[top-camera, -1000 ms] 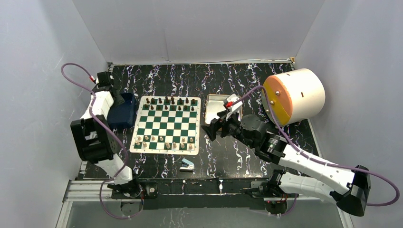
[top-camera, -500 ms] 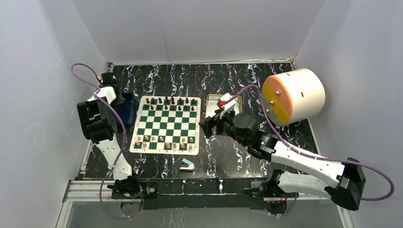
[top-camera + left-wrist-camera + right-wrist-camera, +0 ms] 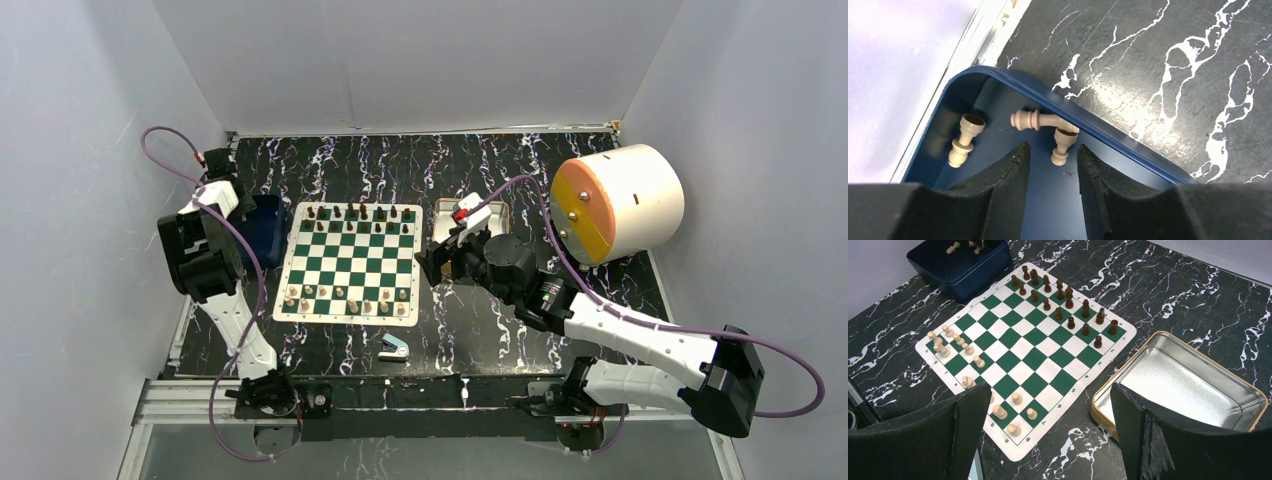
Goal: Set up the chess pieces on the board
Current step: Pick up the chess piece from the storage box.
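The left gripper [image 3: 1052, 146] hangs low inside the blue tray [image 3: 1128, 142] at the far left of the table, its jaws partly spread and clamped on nothing, with a toppled pale pawn [image 3: 1061, 139] lying loose in the gap between the tips. That pawn's base rests against a longer pale piece [image 3: 1040, 120] tucked under the tray's rim, and a third one [image 3: 965, 140] lies further left in the corner. If the jaws close as they stand, I'd worry that they catch only the pawn's narrow head. It could then squirt out, or the longer piece could get dragged along, and the rim is near enough for a finger to knock the tray. A pawn picked up on its side will also come to the board [image 3: 350, 262] tilted, and it could fall over when released and bowl into the other pale chess pieces [image 3: 950, 342] packed along the near edge. The dark ones [image 3: 1063, 300] fill the far rows. The right gripper [image 3: 432, 265] hovers wide open and empty just right of the board, beside the silver tin [image 3: 1178, 385]. If both arms reach inward at once, I think they could meet over the squares.
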Robot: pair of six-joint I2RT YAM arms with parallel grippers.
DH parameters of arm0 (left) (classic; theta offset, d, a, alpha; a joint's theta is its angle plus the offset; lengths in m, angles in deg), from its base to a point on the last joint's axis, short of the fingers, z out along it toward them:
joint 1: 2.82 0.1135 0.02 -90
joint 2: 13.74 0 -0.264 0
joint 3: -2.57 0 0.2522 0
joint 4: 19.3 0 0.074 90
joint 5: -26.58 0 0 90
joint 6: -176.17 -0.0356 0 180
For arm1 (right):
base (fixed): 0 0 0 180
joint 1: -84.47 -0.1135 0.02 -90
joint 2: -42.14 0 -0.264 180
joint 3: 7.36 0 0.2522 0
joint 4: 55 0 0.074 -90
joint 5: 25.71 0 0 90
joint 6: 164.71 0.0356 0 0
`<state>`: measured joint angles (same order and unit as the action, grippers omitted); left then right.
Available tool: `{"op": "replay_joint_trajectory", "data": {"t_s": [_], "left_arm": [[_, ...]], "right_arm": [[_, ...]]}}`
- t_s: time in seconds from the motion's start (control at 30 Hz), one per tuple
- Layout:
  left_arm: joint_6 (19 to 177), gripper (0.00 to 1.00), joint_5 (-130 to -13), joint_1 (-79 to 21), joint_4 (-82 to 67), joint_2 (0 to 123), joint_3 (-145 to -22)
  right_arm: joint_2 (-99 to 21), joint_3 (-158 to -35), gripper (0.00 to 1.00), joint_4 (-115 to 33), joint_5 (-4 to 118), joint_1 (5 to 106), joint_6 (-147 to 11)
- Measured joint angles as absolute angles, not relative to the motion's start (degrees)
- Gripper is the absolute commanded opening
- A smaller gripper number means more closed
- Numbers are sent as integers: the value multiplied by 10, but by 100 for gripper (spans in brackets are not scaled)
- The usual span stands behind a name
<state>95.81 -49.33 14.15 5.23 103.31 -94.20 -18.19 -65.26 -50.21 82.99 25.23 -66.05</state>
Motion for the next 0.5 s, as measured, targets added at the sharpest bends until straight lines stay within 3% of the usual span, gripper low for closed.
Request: {"op": "replay_joint_trajectory", "data": {"t_s": [0.4,0.5], "left_arm": [[947,30,-516,148,36,1057,-946],[945,24,-521,148,34,1057,-946]], "right_arm": [[-183,-656,99,-503,837,252,-662],[-183,-656,99,-503,838,252,-662]]}}
